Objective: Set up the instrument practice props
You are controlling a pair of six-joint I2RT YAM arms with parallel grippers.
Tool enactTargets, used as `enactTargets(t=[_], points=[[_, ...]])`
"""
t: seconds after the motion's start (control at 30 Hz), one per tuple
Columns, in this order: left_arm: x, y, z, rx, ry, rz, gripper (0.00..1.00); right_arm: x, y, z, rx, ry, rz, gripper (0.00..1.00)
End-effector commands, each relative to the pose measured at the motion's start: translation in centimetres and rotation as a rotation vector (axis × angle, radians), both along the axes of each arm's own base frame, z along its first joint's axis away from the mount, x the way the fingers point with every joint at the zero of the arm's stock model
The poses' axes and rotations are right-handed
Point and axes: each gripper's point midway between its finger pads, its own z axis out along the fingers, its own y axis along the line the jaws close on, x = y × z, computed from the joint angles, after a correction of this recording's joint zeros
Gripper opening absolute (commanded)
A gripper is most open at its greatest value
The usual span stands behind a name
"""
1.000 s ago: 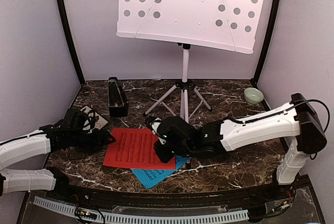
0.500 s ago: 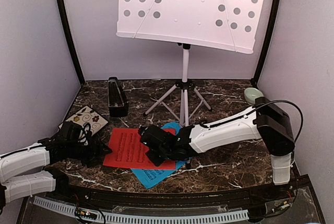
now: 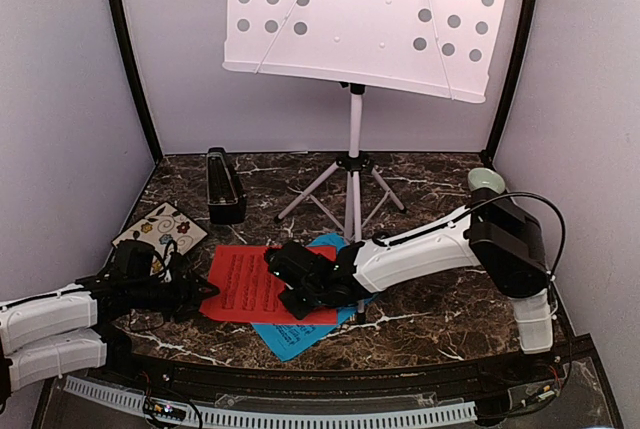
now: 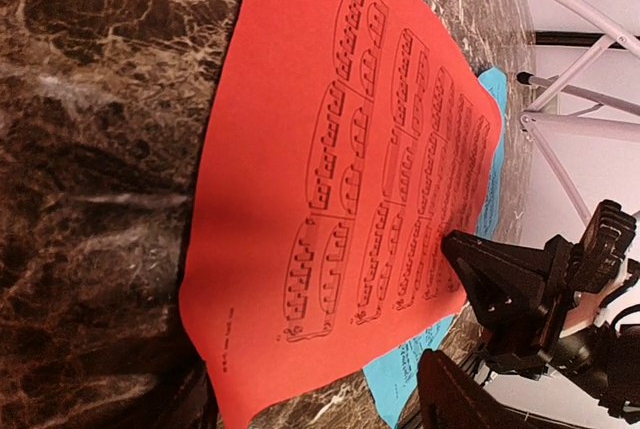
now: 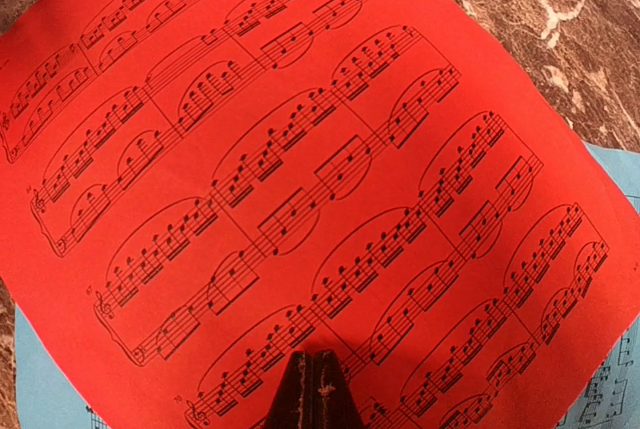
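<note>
Right gripper [image 3: 290, 287] clenched shut, tips on red sheet [image 3: 245, 284] at its 3 o'clock side, sheet atop blue sheet [image 3: 300, 337]; left gripper [image 3: 190, 291] at 9 o'clock edge, jaws unclear.

Square floral tile [image 3: 160, 228] lies flat on dark marble table [image 3: 430, 321], left side, mid-depth. Small pale green bowl [image 3: 484, 180] sits far right by the wall, partly hidden.

Marble table [image 3: 440, 321] bears stand [image 3: 353, 154], metronome [image 3: 224, 187], tile [image 3: 165, 226] (bowl [image 3: 485, 180], seemingly).
</note>
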Motion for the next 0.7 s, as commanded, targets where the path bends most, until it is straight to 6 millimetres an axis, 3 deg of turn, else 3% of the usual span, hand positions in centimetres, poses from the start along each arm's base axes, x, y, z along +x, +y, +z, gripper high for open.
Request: enactTargets(t=[0.0,0.13,0.27,0.4,0.57,0.67], points=[[0.9,-0.7,1.5,-0.053,-0.074,-0.012,0.69,-0.9,0.0,-2.0,-0.014,0.04,0.03,0.0],[1.5,-0.1,1.3,-0.016,-0.074,0.02,0.6,-0.9,0.2,-1.9,-0.008,0.044,0.034,0.0],[1.3,1.3,-0.9,0.063,0.02,0.094,0.43,-1.0,0.3,-1.6,-0.003,0.045,0.042,0.0],[1.2,1.8,-2.1,0.097,0.076,0.124,0.41,-1.1,0.3,-1.2,0.002,0.041,0.046,0.0],[2.3,1.3,-1.6,0.08,0.035,0.113,0.25,-1.0,0.4,-0.4,0.019,0.034,0.047,0.0],[3.3,0.7,0.0,0.078,-0.035,0.074,0.12,-1.0,0.9,1.7,0.067,0.021,0.053,0.01]])
